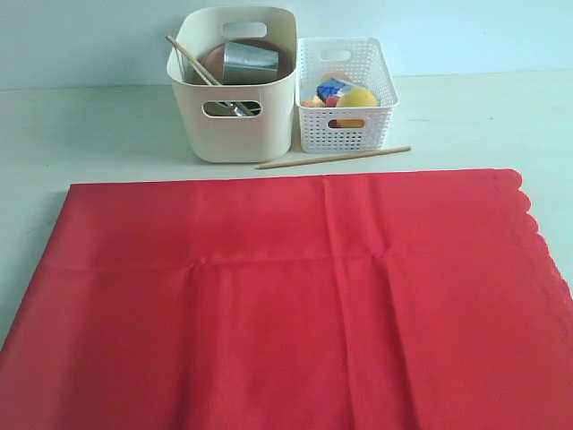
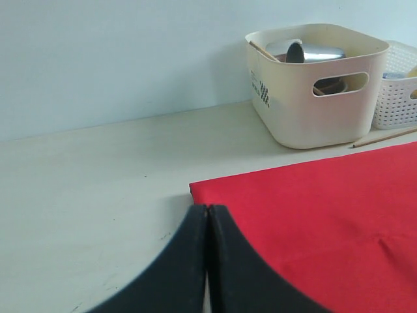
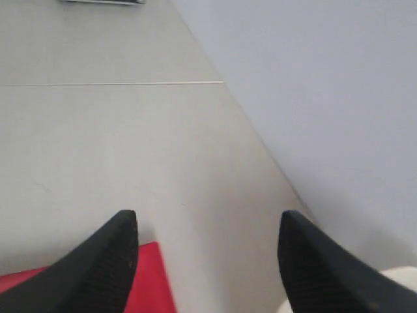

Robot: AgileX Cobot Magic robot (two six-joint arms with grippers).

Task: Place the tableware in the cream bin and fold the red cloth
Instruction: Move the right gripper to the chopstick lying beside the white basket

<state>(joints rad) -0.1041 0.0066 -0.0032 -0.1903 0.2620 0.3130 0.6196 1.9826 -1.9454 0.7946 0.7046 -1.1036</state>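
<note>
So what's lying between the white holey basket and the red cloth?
One wooden chopstick lies on the table there, just in front of the white basket, short of the red cloth. The exterior view shows it.

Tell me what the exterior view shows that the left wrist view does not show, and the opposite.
Only the exterior view: the cloth's scalloped edge, the whole white lattice basket and the full length of the loose chopstick. Only the left wrist view: the left gripper, jaws shut, near the cloth's corner, and a dark printed label on the bin's side. Both: the red cloth, the cream bin holding the steel cup, and part of the basket and chopstick.
</note>
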